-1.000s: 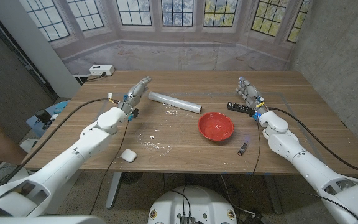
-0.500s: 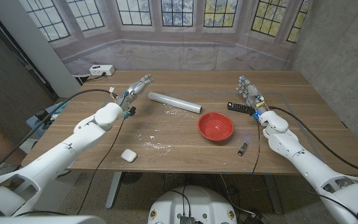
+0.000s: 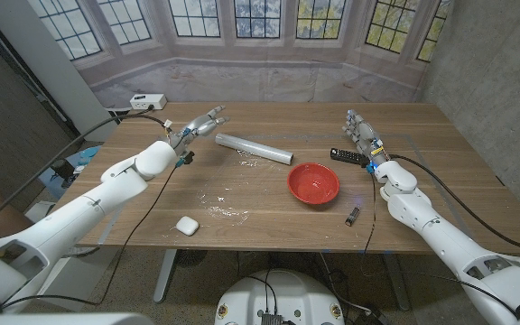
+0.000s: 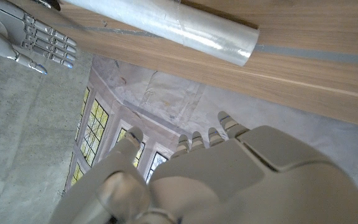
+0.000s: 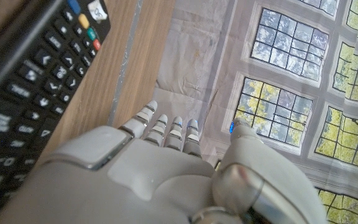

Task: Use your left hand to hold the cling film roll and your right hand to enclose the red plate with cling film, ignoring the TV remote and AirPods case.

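From the head view, one cling film roll (image 3: 254, 149) lies slantwise on the wooden table (image 3: 269, 212), toward the far side. One red plate (image 3: 313, 183) sits near the roll's right end, apart from it. One TV remote (image 3: 348, 156) lies just beyond the plate, beside the right hand (image 3: 360, 132), which is raised with fingers apart, holding nothing. One white AirPods case (image 3: 186, 225) sits near the front edge, and one small dark object (image 3: 353, 216) lies in front of the plate. The left hand (image 3: 200, 125) hovers just left of the roll, fingers spread, not touching it.

In the left wrist view, the roll (image 4: 166, 25) lies beyond the left hand's (image 4: 229, 174) parted fingertips.

In the right wrist view, the remote (image 5: 23, 93) lies close beside the right hand (image 5: 160, 168), whose fingers hold nothing.
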